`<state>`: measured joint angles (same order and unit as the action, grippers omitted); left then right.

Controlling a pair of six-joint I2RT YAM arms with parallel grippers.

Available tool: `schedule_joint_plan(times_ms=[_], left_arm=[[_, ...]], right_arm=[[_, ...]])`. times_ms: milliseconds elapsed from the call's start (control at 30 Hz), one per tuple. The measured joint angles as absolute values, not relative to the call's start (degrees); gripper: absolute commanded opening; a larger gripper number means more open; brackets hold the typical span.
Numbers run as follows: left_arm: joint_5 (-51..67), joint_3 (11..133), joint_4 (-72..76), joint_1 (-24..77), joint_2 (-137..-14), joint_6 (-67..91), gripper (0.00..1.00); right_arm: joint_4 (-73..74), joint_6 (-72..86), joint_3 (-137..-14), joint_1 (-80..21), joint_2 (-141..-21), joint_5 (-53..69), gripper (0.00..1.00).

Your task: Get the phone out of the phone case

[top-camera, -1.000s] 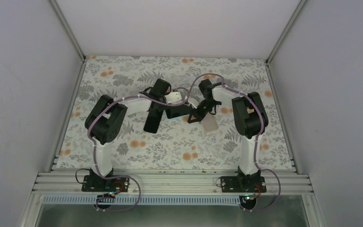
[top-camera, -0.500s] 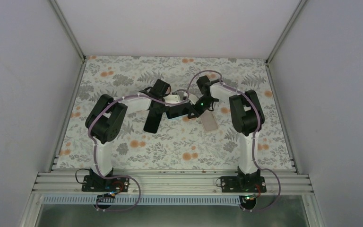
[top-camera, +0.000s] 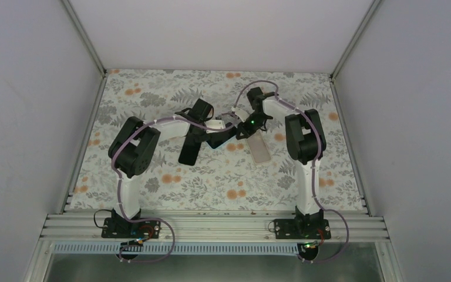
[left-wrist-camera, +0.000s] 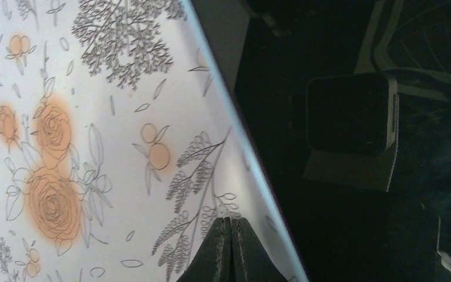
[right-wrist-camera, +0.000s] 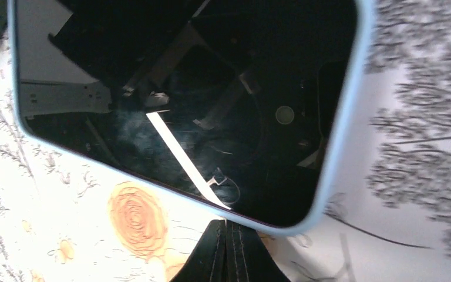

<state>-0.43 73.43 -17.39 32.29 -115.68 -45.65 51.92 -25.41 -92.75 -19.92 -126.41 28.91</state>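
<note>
Phone [right-wrist-camera: 188, 106] at risk of merely skidding: right gripper [right-wrist-camera: 226, 249] pinched shut and empty at the phone case [right-wrist-camera: 337, 135] rim, left gripper [left-wrist-camera: 231, 247] likewise shut beside its edge, and itself flat, screen-up, inside that case on the floral table [left-wrist-camera: 64, 147], unpinned against any push.

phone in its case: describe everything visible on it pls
The phone lies screen-up, seemingly flat, on the floral table. Its glossy black glass is off, smudged, mirroring the rig. A pale blue case with rounded corners wraps its edges. The right tool, shut, sits at its edge; contact unclear.
</note>
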Motion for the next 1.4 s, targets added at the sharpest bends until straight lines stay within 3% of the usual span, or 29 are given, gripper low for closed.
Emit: schedule_joint_plan(times_ms=[600, 1233, 1300, 1400], left_arm=[[9.6, 75.7, -34.6, 40.2, -113.9, -44.9, 0.02], [15.1, 86.0, -38.4, 44.5, -121.0, -42.9, 0.02], [15.2, 85.1, -37.8, 44.5, -120.4, -43.3, 0.04], [15.1, 81.7, -38.0, 44.4, -117.8, -44.5, 0.30]], right_arm=[[60.8, -29.2, -106.1, -19.2, -134.1, 30.0, 0.04], [66.1, -32.9, -116.2, -24.7, -139.7, 30.8, 0.04], [65.6, -33.0, -115.5, -24.3, -139.3, 30.8, 0.19], [65.2, -33.6, -113.7, -22.9, -137.3, 31.1, 0.65]])
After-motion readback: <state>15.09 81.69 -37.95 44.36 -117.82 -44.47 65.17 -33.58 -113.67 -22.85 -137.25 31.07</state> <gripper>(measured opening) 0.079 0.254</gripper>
